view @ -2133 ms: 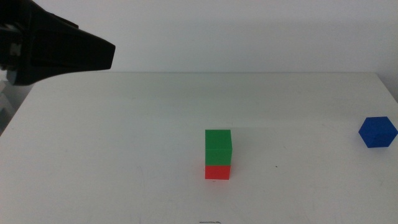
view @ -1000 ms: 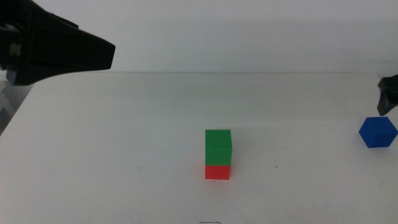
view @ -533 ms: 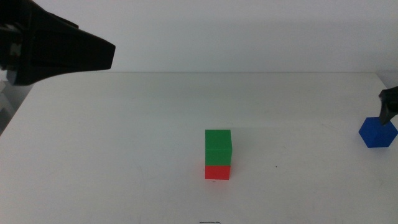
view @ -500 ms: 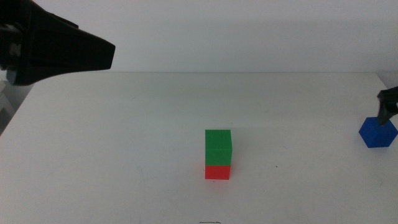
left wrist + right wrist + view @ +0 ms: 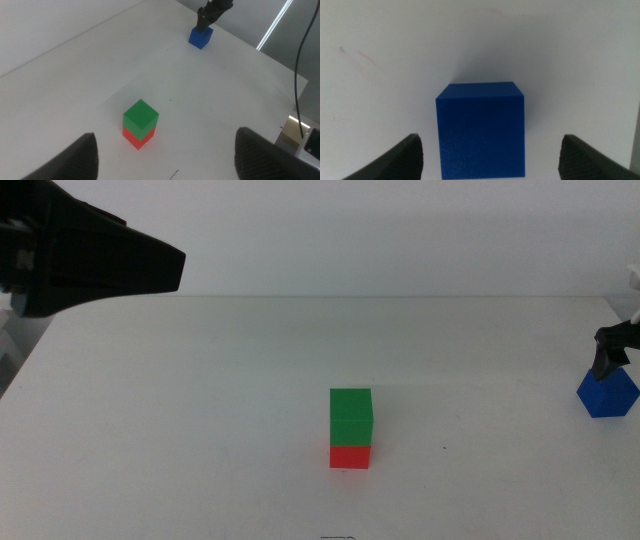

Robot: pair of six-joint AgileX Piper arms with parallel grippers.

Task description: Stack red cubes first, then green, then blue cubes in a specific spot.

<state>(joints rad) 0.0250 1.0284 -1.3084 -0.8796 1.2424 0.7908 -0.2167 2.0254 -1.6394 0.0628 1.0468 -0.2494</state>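
Now the right end effector (image 5: 612,352) has dropped over the blue cube (image 5: 607,394) at the frame's right edge, jaws apart and straddling it; green (image 5: 351,417) sits on red (image 5: 350,456) mid-bench, so blue goes last; left end effector (image 5: 165,155) waits open, upper left

We saw a blue cube (image 5: 480,130) with a matt, finely grainy face on a smooth white table (image 5: 380,60), faintly scuffed beside it.
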